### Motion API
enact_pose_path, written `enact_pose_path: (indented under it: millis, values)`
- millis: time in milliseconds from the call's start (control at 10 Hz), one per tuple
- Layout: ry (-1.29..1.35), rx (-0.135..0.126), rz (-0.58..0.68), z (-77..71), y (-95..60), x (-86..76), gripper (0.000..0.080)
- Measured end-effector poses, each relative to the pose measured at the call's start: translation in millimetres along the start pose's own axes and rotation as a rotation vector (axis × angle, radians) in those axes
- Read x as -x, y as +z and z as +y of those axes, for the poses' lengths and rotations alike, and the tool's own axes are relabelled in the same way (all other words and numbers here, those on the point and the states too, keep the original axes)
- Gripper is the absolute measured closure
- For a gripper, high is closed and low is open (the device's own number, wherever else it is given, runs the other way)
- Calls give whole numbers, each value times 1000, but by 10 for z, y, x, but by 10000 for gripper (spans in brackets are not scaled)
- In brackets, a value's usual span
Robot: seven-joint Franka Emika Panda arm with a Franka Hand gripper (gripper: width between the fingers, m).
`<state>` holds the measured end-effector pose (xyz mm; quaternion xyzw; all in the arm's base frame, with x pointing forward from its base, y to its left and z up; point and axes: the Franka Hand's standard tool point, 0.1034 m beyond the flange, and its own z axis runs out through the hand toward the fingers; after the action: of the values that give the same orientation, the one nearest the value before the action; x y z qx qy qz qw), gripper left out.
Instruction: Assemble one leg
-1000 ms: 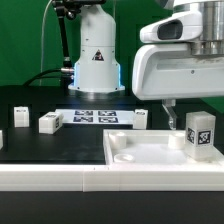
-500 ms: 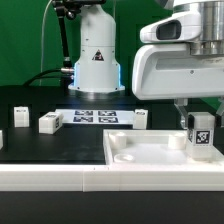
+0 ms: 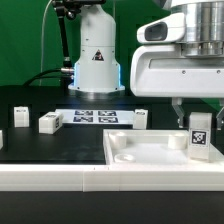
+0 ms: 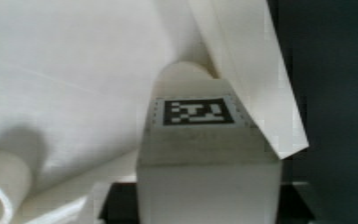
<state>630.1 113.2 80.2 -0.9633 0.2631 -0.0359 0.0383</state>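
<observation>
At right, the claw (image 3: 198, 112), closed on the leg (image 3: 200, 136), held it in the panel's (image 3: 140, 153) corner; it was being screwed in.

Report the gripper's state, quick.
Gripper: closed, holding the leg upright between its fingers.
</observation>
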Motion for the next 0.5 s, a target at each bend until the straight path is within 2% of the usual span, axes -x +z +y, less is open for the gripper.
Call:
enact_pose_path:
  millis: [300, 500]
  values:
    - [324, 6, 1, 28, 9, 1, 507]
    - [525, 24, 4, 34, 10, 10, 507]
